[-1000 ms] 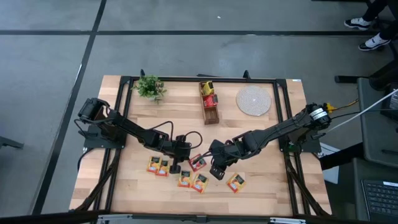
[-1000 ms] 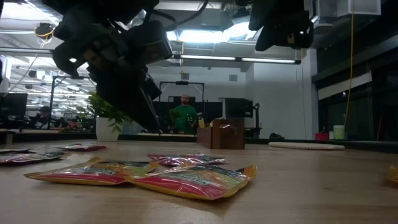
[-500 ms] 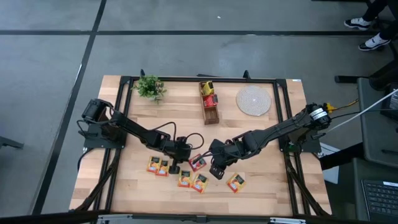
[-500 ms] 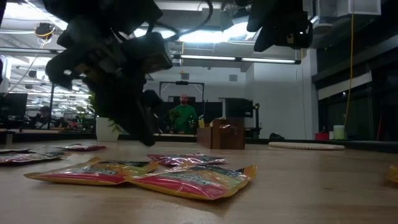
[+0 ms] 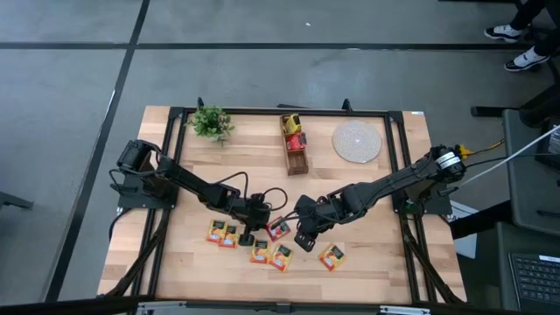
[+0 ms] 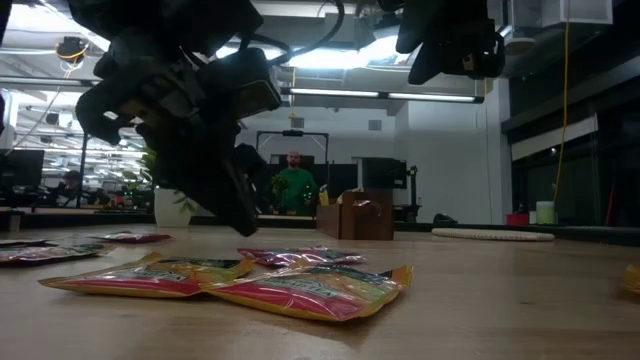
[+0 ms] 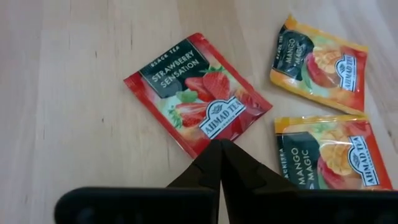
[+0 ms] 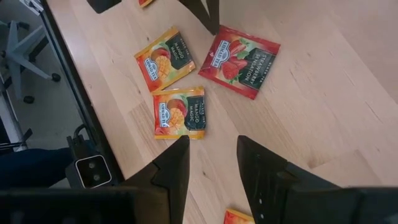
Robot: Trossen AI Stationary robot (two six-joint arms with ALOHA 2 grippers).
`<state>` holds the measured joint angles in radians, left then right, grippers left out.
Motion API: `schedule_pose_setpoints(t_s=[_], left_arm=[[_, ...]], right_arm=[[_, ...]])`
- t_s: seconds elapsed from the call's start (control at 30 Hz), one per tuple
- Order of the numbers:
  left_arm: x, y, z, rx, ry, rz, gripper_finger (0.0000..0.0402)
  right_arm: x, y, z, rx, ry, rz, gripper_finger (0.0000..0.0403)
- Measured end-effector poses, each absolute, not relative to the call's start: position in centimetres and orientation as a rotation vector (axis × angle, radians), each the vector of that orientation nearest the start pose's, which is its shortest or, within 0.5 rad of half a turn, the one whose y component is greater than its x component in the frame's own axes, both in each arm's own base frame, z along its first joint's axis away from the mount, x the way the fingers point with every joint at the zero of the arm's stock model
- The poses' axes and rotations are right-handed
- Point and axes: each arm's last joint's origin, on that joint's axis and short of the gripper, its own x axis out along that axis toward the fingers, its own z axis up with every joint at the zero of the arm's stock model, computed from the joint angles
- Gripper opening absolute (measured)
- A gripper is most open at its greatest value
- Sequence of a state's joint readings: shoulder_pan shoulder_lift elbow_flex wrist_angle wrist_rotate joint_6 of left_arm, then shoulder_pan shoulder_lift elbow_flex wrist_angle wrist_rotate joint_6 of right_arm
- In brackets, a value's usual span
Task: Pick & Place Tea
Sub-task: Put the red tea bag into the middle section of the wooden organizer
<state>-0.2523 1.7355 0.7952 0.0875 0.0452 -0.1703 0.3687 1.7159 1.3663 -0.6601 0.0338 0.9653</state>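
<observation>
Left gripper low over the table, near its middle; fingers pressed together, nothing between them; tips sit at the edge of a red sachet, the strawberry one, which lies flat on the wood; whether the tips press on it, cannot tell. Two orange mango sachets just beside the red one, one farther, one nearer the wrist, both flat. Right gripper hangs above the table close by, to the right of the left one in the high view; fingers part-way apart, empty; below them the same red sachet and orange pair, with a corner of another sachet at the frame edge. From above: loose sachets spread along the front half of the table, two at left, two in the middle, one at right, the red one between the grippers. A small box at the back holds more sachets; plant to its left, round mat to its right.
</observation>
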Motion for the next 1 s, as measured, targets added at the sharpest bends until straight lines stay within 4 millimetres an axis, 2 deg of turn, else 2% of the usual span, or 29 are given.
schedule_pose_setpoints(t_s=[0.1, 0.33, 0.73, 1.0], left_arm=[[31.0, -8.1, 12.7, -0.069, 0.875, -0.203, 0.0001], [31.6, -8.2, 10.9, -0.081, 0.899, -0.242, 0.0001], [31.8, -8.2, 10.7, -0.099, 0.886, -0.234, 0.0001], [31.8, -8.2, 10.6, -0.098, 0.879, -0.232, 0.0001]], right_arm=[[33.6, 12.9, 25.5, 0.674, 1.042, -0.194, 0.0136], [33.6, 12.9, 25.5, 0.674, 1.043, -0.195, 0.0136], [33.7, 12.5, 25.1, 0.842, 1.037, -0.351, 0.0136], [35.5, 12.1, 22.3, 0.887, 1.153, -0.292, 0.0139]])
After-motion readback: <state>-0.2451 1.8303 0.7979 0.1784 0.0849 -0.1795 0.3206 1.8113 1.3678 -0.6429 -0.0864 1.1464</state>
